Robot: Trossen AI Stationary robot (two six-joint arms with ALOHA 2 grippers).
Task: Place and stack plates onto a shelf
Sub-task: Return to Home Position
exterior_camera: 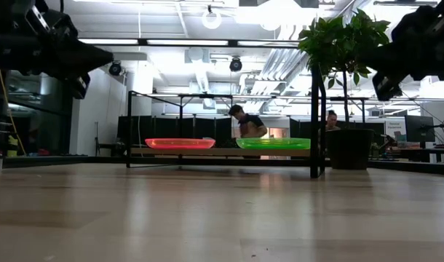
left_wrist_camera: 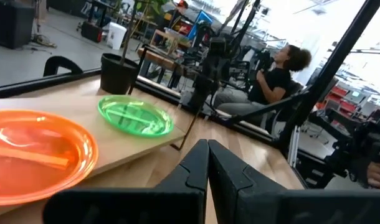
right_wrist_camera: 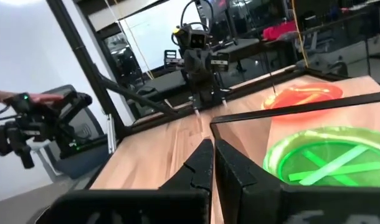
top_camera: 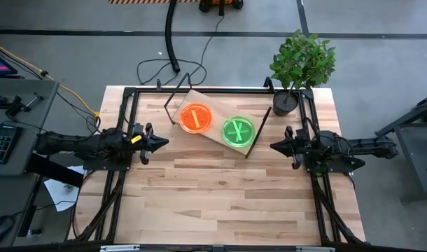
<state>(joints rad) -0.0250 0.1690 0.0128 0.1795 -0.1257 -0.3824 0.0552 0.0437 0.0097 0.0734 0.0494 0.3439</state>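
An orange plate (top_camera: 195,117) and a green plate (top_camera: 238,131) rest side by side on the wooden shelf (top_camera: 215,105), which stands on thin dark wire legs at the table's far middle. Seen level in the low view, the orange plate (exterior_camera: 180,143) and the green plate (exterior_camera: 273,143) sit flat on the board (exterior_camera: 218,152). My left gripper (top_camera: 164,142) hovers shut at the table's left, apart from the shelf. My right gripper (top_camera: 273,146) hovers shut at the right, just off the shelf's right end. In the wrist views the shut fingers (left_wrist_camera: 207,163) (right_wrist_camera: 213,163) touch nothing.
A potted plant (top_camera: 301,66) stands at the table's far right corner beside the shelf. A dark frame (top_camera: 129,94) runs along the table's edges. Bare wood (top_camera: 220,196) lies between the shelf and the near edge. People sit in the room beyond.
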